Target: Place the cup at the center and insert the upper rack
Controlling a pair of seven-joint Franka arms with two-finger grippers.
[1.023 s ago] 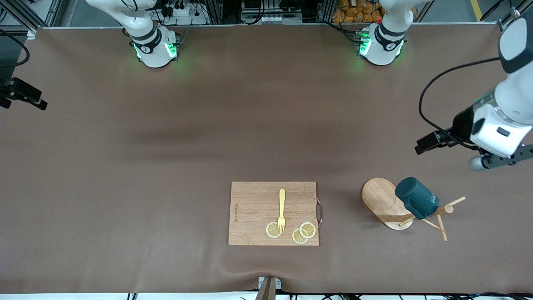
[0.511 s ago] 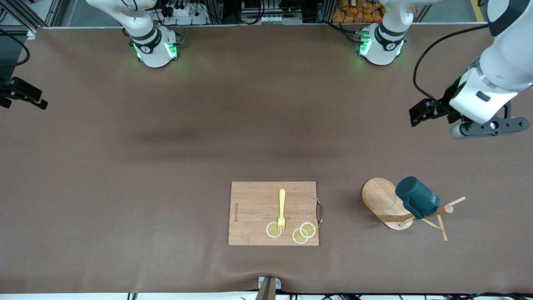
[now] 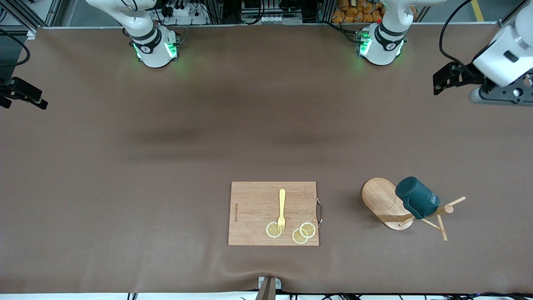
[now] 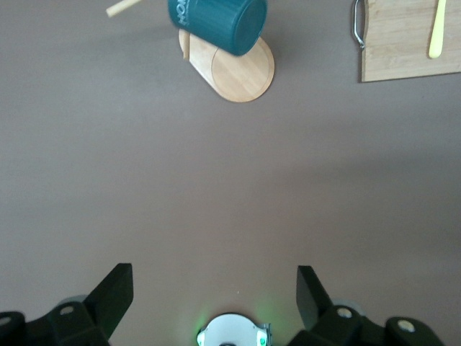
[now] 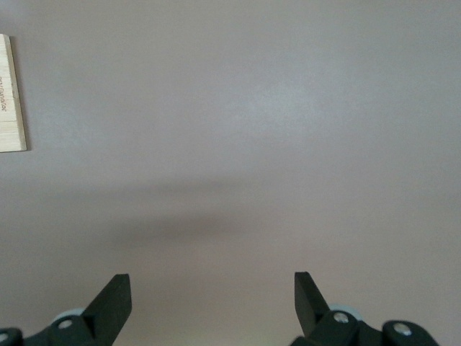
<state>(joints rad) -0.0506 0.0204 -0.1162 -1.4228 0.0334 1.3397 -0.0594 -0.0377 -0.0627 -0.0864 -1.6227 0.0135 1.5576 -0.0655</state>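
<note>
The dark teal-green cup (image 3: 416,202) hangs on the light wooden mug-tree rack (image 3: 385,203) standing upright on the brown surface (image 3: 166,166). Left gripper (image 4: 215,297) and right gripper (image 5: 213,300) hover over bare surface, fingers apart.

On the brown bench (image 3: 125,175) lies a wooden cutting board (image 3: 254,208) with a metal handle (image 3: 320,211), carrying a yellow fork (image 3: 282,209) and three lemon slices (image 3: 307,229).

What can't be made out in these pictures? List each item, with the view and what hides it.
- Cup: its handle and inside, front view; its own body hides them.
- Mug tree: its post under the cup, front view.
- Mug tree pegs, left wrist view: cut off by the edge.
- Right claw: partly outside the front view.
- Cutting board: mostly cut off, right wrist view.
</note>
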